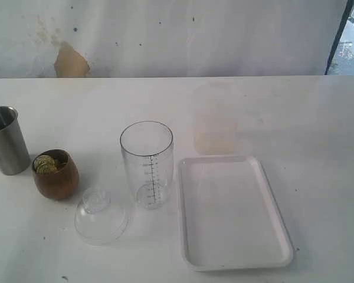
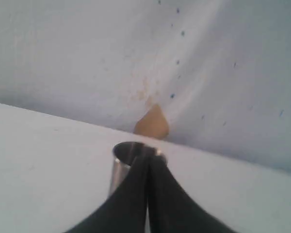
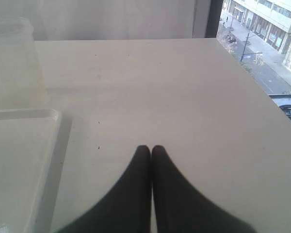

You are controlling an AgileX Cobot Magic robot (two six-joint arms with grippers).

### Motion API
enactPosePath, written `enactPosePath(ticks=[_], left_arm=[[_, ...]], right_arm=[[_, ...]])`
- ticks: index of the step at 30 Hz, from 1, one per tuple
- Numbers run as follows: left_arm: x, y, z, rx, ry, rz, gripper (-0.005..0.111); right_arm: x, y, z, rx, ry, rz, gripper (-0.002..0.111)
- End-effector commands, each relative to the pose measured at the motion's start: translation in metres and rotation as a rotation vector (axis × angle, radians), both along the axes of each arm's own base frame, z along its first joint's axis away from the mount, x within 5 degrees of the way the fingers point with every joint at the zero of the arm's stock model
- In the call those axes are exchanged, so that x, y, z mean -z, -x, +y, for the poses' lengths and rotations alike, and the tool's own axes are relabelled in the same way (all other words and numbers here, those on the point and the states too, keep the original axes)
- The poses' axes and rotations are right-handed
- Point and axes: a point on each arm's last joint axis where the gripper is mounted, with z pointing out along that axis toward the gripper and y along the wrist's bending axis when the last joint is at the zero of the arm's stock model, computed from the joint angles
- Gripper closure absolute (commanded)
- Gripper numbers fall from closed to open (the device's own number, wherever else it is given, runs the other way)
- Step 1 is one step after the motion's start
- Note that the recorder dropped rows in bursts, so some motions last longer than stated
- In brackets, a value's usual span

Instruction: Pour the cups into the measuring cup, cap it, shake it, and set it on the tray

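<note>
The steel tumbler (image 1: 6,140) stands at the table's left edge, and the brown wooden cup (image 1: 55,175) beside it holds greenish-gold pieces. The clear measuring cup (image 1: 147,165) with its black scale stands upright and uncapped in the middle. Its dome cap (image 1: 100,216) rests on the table in front of it. The white tray (image 1: 233,213) lies to its right with nothing on it. Neither arm shows in the exterior view. My left gripper (image 2: 149,151) is shut on nothing, its tips in line with the steel tumbler (image 2: 118,171) behind them. My right gripper (image 3: 151,148) is shut over bare table, beside the tray (image 3: 20,160).
A faint frosted translucent cup (image 1: 215,119) stands behind the tray, and also shows in the right wrist view as the frosted cup (image 3: 12,63). A white backdrop with a brown patch (image 1: 69,61) hangs behind the table. The table's right edge (image 3: 262,87) drops toward a window.
</note>
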Motion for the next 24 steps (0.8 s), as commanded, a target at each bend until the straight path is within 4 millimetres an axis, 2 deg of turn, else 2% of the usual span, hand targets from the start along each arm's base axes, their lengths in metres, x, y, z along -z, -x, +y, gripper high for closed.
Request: enactPosePath(ticks=[1,4,8,10,12,13,14,15,17,18,21,24], left_arm=[[-0.019,0.003,0.003,0.007,0.292,-0.226,0.106],[-0.031,0.007,0.006,0.013,0.364,-0.369,0.106],[-0.037,0.01,0.007,0.055,0.515,-0.457,0.106],[-0.039,0.011,0.005,0.078,0.488,-0.469,0.106],[-0.056,0.015,0.0,0.096,0.319,-0.487,0.105],[-0.074,0.015,-0.003,0.098,0.203,-0.476,0.097],[-0.081,0.014,-0.004,0.099,0.179,-0.479,0.089],[-0.097,0.012,-0.004,0.098,0.173,-0.472,0.066],[-0.113,0.004,-0.003,0.082,0.176,-0.408,0.02],[-0.119,0.0,-0.003,0.074,0.145,-0.371,0.001],[-0.123,-0.012,-0.005,0.078,0.048,-0.337,0.002],[-0.115,-0.026,-0.007,0.094,-0.021,-0.258,0.002]], right_arm=[[-0.001,0.0,0.0,0.0,0.0,-0.011,0.108],[-0.001,0.0,0.0,0.0,0.0,-0.011,0.108],[-0.001,0.0,0.0,0.0,0.0,-0.011,0.108],[-0.001,0.0,0.0,0.0,0.0,-0.011,0.108],[-0.001,0.0,0.0,0.0,0.0,-0.011,0.108],[-0.001,0.0,0.0,0.0,0.0,-0.011,0.108],[-0.001,0.0,0.0,0.0,0.0,-0.011,0.108],[-0.001,0.0,0.0,0.0,0.0,-0.011,0.108],[-0.001,0.0,0.0,0.0,0.0,-0.011,0.108],[-0.001,0.0,0.0,0.0,0.0,-0.011,0.108],[-0.001,0.0,0.0,0.0,-0.002,-0.011,0.108],[-0.001,0.0,0.0,0.0,-0.002,-0.011,0.108]])
